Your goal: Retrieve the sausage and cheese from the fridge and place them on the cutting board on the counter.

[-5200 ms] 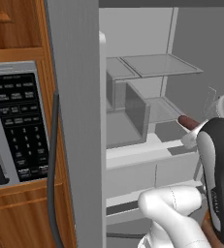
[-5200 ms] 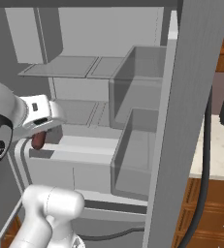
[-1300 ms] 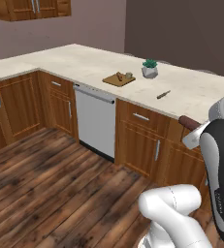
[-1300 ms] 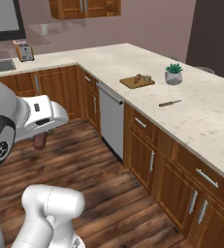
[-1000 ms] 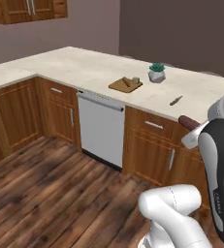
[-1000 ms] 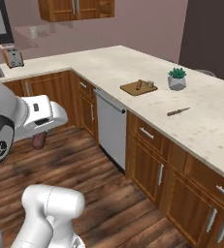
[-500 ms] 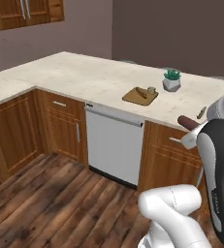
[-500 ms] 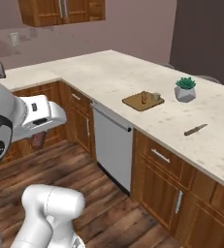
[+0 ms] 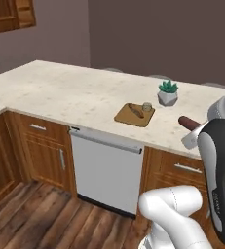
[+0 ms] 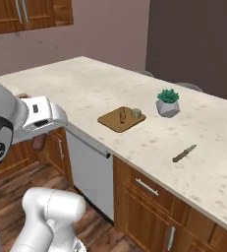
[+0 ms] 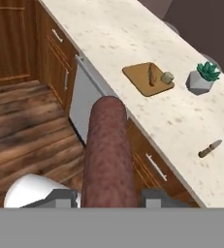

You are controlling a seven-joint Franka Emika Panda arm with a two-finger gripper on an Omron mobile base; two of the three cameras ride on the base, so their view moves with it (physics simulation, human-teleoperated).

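Observation:
My gripper [image 11: 106, 197] is shut on the sausage [image 11: 107, 150], a thick reddish-brown roll that juts forward between the fingers. Its end also pokes out of the hand as the sausage [image 9: 187, 121] and the sausage [image 10: 38, 141]. The brown wooden cutting board [image 9: 133, 115] [image 10: 120, 120] [image 11: 145, 80] lies on the beige speckled counter [image 9: 60, 95], some way ahead of the gripper. The small pale cheese [image 9: 146, 106] [image 10: 136, 112] [image 11: 167, 77] sits at the board's far corner, beside a thin brown stick-like thing [image 11: 151, 73]. The fridge is out of view.
A small potted plant [image 9: 168, 94] [image 10: 167, 103] stands just beyond the board. A knife [image 10: 184, 153] [image 11: 210, 148] lies on the counter to the right. A grey dishwasher front [image 9: 106, 168] sits under the counter among wooden cabinets, above wood flooring [image 11: 21, 131].
The whole picture has shifted: the base has left the fridge and driven toward the counter, so the board looks nearer and more central. The sausage stays in the gripper.

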